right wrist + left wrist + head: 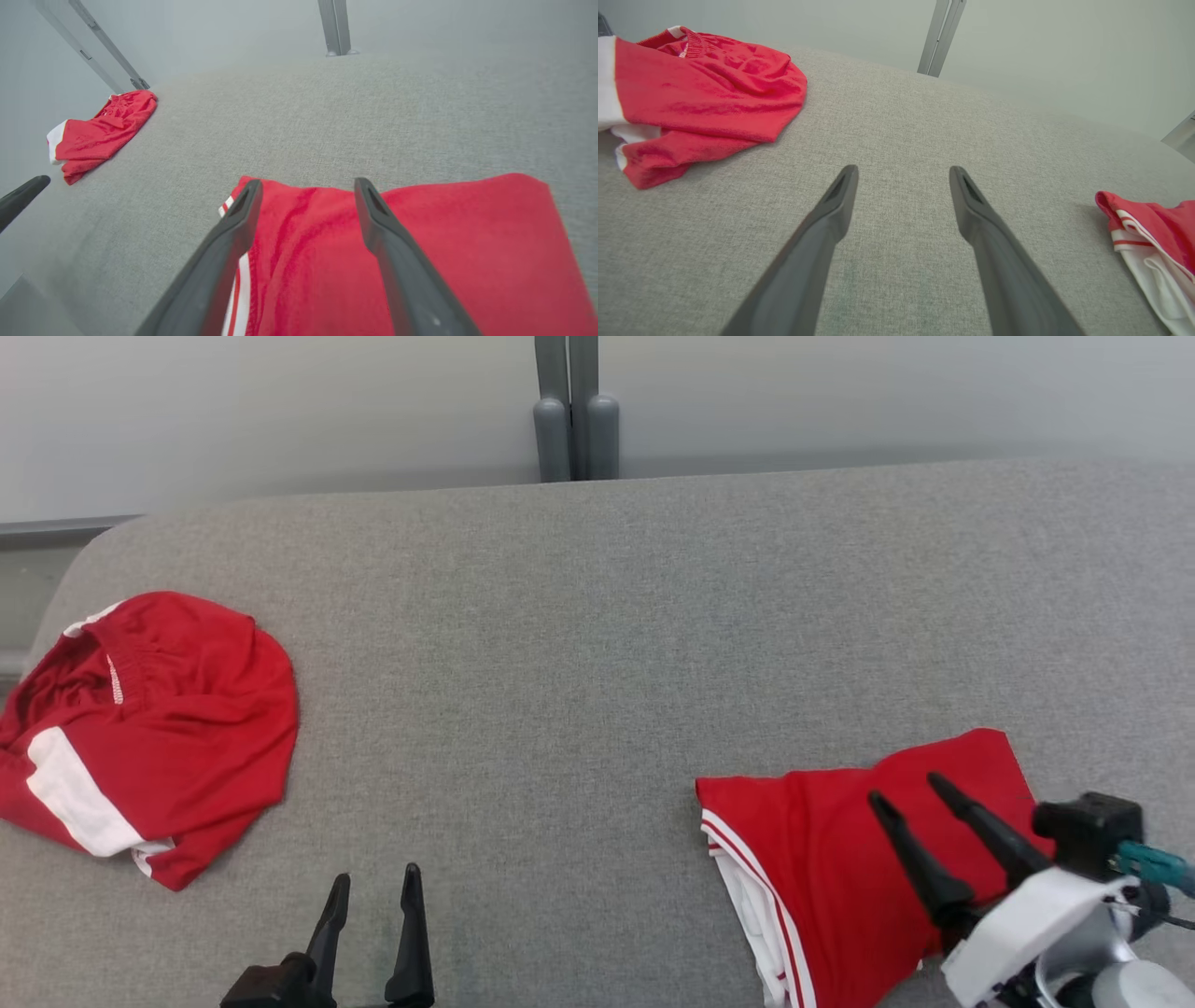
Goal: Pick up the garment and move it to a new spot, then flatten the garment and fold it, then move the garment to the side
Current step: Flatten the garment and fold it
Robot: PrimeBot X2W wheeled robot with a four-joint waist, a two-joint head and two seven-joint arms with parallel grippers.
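Observation:
A folded red garment (822, 859) with white stripes along its left edge lies flat at the near right of the grey fabric surface (597, 644). My right gripper (906, 789) hovers over it, open, with nothing between its fingers. In the right wrist view the garment (467, 242) spreads beneath the open right gripper (308, 184). At the near edge, left of centre, my left gripper (375, 875) stands open over bare fabric. The left wrist view has the left gripper (903, 169) open and the folded garment (1157, 224) far right.
A second red garment (177, 728) with white panels lies crumpled near the surface's rounded left corner, also seen as a red heap (700, 98) (103, 130) in both wrist views. Grey posts (576, 411) stand behind the far edge. One left fingertip (23, 191) shows in the right wrist view.

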